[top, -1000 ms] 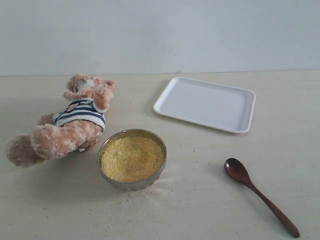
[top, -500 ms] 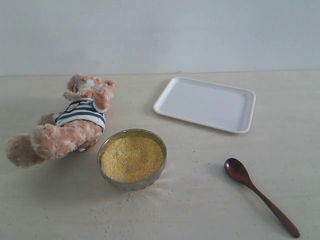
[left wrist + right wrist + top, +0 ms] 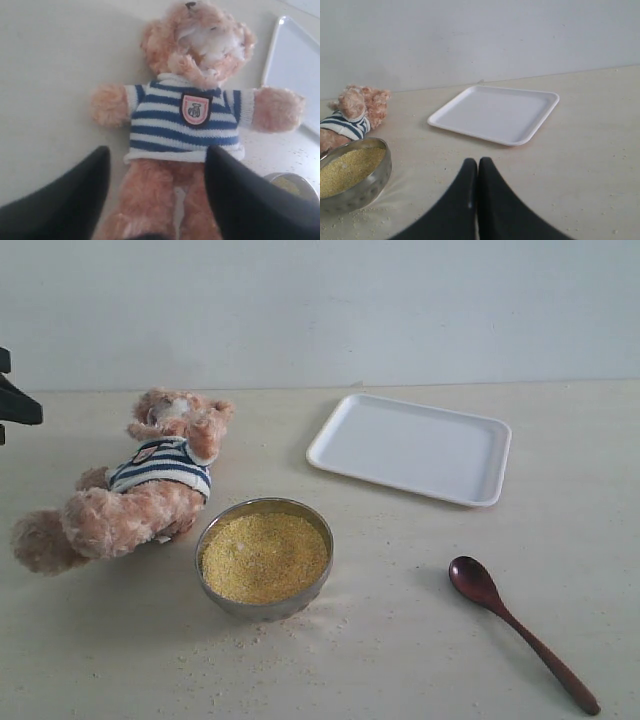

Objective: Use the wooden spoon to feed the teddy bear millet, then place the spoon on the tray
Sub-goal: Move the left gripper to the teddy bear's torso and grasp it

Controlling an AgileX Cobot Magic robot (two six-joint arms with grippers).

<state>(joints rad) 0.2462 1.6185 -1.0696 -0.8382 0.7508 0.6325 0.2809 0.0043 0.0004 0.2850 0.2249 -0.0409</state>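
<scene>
The teddy bear (image 3: pixel 150 490) lies on its back at the left of the table, striped shirt and badge (image 3: pixel 195 108) facing up. The millet (image 3: pixel 264 557) fills a steel bowl (image 3: pixel 262 610) just right of the bear. At the front right the wooden spoon (image 3: pixel 520 632) lies alone on the table. The white tray (image 3: pixel 410 448) sits empty at the back right. My left gripper (image 3: pixel 159 152) is open, its jaws framing the bear's legs from a distance; a black part of it (image 3: pixel 18 405) shows at the left edge. My right gripper (image 3: pixel 477 161) is shut on nothing, short of the tray (image 3: pixel 495 114).
Loose grains (image 3: pixel 290 635) are scattered on the table in front of the bowl. A pale wall (image 3: pixel 320 310) closes off the back of the table. The bowl (image 3: pixel 370 182) and the bear (image 3: pixel 355 107) lie off to one side of my right gripper.
A black part of my left gripper has come into the exterior view at the left edge. The bear, bowl, spoon and tray have not moved.
</scene>
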